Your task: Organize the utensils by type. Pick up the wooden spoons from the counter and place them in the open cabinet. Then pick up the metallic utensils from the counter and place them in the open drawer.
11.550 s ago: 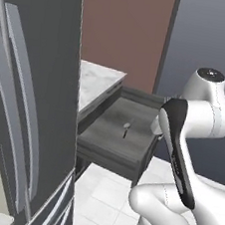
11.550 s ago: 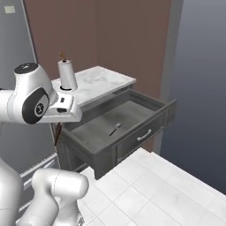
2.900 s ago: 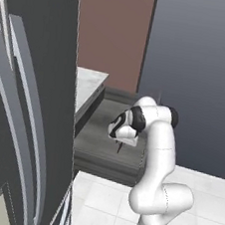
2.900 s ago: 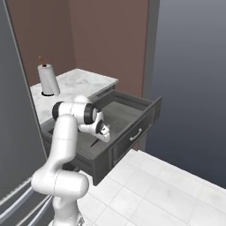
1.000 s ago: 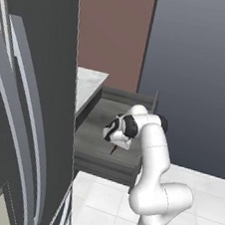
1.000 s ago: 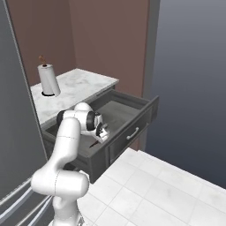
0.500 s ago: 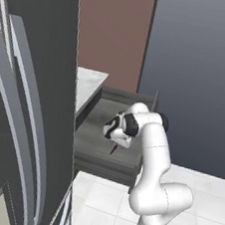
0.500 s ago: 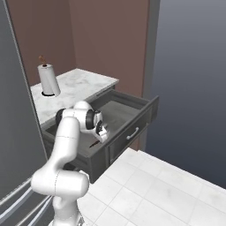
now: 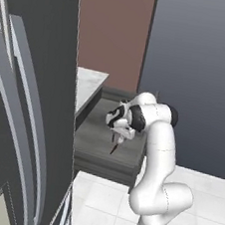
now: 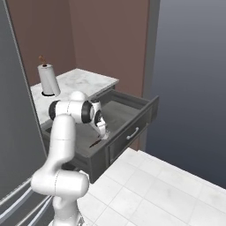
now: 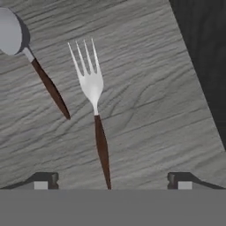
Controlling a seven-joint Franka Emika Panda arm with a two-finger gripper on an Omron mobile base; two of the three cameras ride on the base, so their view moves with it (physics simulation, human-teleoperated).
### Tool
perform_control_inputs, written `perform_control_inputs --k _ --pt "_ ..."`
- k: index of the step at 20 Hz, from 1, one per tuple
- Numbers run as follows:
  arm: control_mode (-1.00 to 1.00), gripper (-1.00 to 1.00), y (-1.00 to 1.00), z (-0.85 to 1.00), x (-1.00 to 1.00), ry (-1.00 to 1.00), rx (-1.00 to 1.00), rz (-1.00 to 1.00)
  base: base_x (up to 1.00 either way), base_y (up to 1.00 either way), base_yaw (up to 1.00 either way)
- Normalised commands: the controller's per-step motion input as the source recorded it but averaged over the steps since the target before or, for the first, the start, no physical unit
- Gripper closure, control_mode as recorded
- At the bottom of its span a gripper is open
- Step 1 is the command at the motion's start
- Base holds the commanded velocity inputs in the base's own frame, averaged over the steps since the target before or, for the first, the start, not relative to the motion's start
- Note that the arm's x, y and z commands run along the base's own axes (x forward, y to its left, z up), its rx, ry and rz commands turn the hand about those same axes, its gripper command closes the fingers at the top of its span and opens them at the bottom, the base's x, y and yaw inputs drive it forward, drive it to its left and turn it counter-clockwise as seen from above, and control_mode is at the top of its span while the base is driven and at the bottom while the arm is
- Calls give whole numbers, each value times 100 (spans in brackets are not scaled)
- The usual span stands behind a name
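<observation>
The fork point(image 11: 94, 114) lies flat on the open drawer point(image 11: 150, 101) floor, its handle running straight back between your gripper point(image 11: 112, 180) tips, which stand spread and empty, so you can lift straight away.

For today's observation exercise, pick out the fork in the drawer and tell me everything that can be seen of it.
The fork has a shiny silver head with four slim tines, a narrow neck and a thin, dark reddish-brown handle that tapers to a point. It lies flat on the grey wood-grain floor of the open drawer. In the hand view its tines point up and its handle runs down between the fingertips of the open gripper, which do not touch it. A silver spoon lies apart beside it.
</observation>
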Motion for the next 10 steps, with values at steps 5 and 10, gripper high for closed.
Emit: perform_control_inputs --k 5,10 --pt "-100 -100 -16 99 -46 -6 0 -2 0 0 0" --pt "-100 -100 -14 90 -55 -7 0 0 0 0 0"
